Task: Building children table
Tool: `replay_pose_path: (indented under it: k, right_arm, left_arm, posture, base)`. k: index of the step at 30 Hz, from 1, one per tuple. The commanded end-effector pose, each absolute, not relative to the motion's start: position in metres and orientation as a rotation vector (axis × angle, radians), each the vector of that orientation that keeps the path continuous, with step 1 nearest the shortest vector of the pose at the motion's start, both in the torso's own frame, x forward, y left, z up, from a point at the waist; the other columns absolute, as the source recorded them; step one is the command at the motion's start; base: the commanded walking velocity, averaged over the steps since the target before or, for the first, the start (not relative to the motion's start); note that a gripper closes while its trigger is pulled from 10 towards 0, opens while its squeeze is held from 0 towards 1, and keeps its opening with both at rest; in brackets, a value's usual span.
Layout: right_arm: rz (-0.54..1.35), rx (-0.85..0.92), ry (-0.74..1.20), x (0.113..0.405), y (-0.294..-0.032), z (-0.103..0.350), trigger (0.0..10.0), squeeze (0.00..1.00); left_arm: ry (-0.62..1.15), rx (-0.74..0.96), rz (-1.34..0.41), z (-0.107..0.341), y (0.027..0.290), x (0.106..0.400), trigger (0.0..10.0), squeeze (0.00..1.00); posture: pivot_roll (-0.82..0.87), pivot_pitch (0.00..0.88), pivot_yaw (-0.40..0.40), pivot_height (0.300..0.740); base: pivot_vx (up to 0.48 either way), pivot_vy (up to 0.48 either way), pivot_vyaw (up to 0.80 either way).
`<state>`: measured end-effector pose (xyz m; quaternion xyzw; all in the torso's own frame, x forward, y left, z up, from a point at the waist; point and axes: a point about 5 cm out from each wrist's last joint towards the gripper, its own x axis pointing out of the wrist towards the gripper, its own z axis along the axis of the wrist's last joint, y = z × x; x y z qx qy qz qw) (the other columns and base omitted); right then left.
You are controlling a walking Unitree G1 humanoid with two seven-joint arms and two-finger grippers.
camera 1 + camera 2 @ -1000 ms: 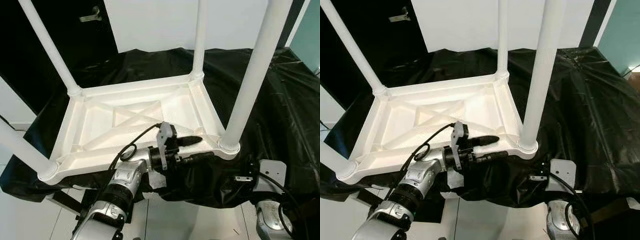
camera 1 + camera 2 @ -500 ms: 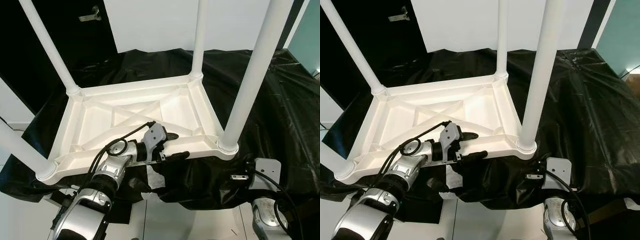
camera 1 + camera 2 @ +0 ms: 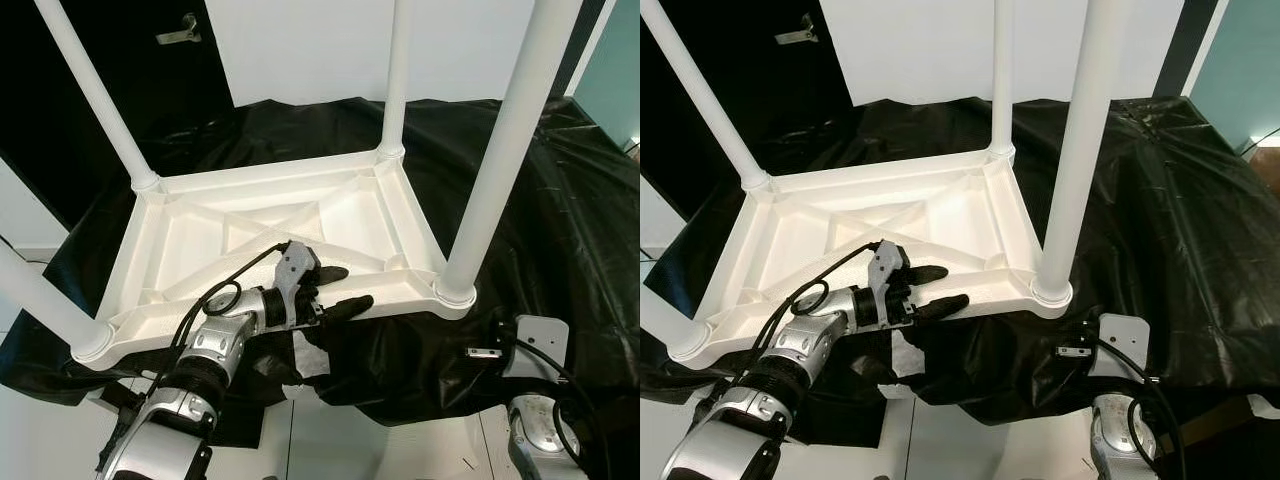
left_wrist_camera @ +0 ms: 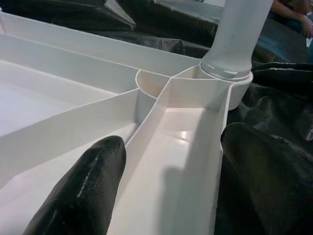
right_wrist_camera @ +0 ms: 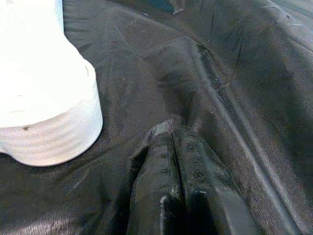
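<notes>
Straddling the near rim of the upturned white table (image 3: 270,225) at 6 o'clock on the black-draped desk (image 3: 560,200), left gripper (image 3: 337,288) jaws open, should close squarely on rim before lifting; right gripper (image 5: 181,196) jaws shut, empty, by leg (image 3: 495,160) at 4 o'clock.

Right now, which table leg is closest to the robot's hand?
The thick leg at the near right corner. The left gripper straddles the table's rim beside it; the other legs stand farther off.
</notes>
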<state>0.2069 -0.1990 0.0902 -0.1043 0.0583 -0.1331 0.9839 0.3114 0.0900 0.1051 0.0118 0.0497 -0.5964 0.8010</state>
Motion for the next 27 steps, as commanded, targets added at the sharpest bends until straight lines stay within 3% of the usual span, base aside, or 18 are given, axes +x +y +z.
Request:
replay_pose_path:
  k: [1,18,27]
  right_arm:
    - [-0.273,-0.199,0.144,0.207,-0.2,0.086,10.0,0.0]
    - [-0.27,-0.199,0.152,0.21,-0.203,0.084,10.0,0.0]
    - [-0.267,-0.19,0.147,0.215,-0.202,0.086,10.0,0.0]
  left_arm:
    - [0.114,0.018,-1.62,0.105,0.092,0.292,10.0,0.0]
    - [0.145,-0.013,-1.69,0.101,0.101,0.273,10.0,0.0]
    - [0.43,0.289,-1.628,0.055,0.1,0.263,10.0,0.0]
  posture:
    - [-0.16,0.001,0.052,0.74]
    - [-0.16,0.002,0.041,0.74]
    - [-0.16,0.001,0.041,0.74]
  base:
    - [0.0,0.0,0.0]
    - [0.0,0.0,0.0]
    - [0.0,0.0,0.0]
